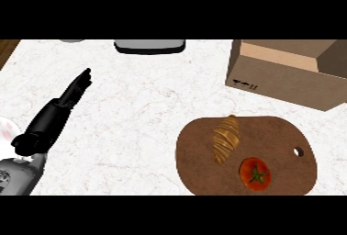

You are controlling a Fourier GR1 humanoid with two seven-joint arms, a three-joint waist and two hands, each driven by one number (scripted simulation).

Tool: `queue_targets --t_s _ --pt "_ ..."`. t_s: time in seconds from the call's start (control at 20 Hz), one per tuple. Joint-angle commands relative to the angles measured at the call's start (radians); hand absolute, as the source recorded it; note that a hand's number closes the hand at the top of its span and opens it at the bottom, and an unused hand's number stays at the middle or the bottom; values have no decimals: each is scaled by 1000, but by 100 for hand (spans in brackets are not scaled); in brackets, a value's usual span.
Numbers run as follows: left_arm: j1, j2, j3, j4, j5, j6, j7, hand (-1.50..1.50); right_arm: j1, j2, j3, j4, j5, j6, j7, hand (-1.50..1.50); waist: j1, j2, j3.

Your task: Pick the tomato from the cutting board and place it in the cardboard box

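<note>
One hand showing, the left hand (59,104), fingers straight, holding nothing; tomato (254,174) sits well off toward 4 o'clock on the cutting board (203,151).

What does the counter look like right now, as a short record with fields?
tomato: on the cutting board, near its lower edge
croissant: on the board, up-left of the tomato
cardboard box: open, beyond the board, upper right
left hand: open, fingers straight, over the counter at left, holding nothing
right hand: not in view

Counter (136,114): cutting board (203,170), cardboard box (284,82)
</note>
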Motion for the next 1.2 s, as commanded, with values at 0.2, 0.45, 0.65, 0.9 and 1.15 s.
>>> queue_targets --t_s 0.2,0.45,0.65,0.9,1.15 --pt "-28 -16 4 27 -4 -6 -3 0 73 -150 29 -192 245 63 308 -150 5 6 -3" --pt "-28 -19 -10 1 -10 -19 -6 0 34 -225 107 -198 244 74 483 -150 30 2 -1" --pt "-34 -22 -10 17 -21 -21 -15 0 -38 -285 180 -207 226 79 618 -150 45 4 -1" --pt "-24 -60 -28 44 -30 -14 -34 0 -130 -342 290 -178 273 63 758 -150 36 1 0" --pt "-12 -48 -26 18 -26 -32 -25 0 -258 -400 396 -131 305 59 898 -150 62 -5 4"
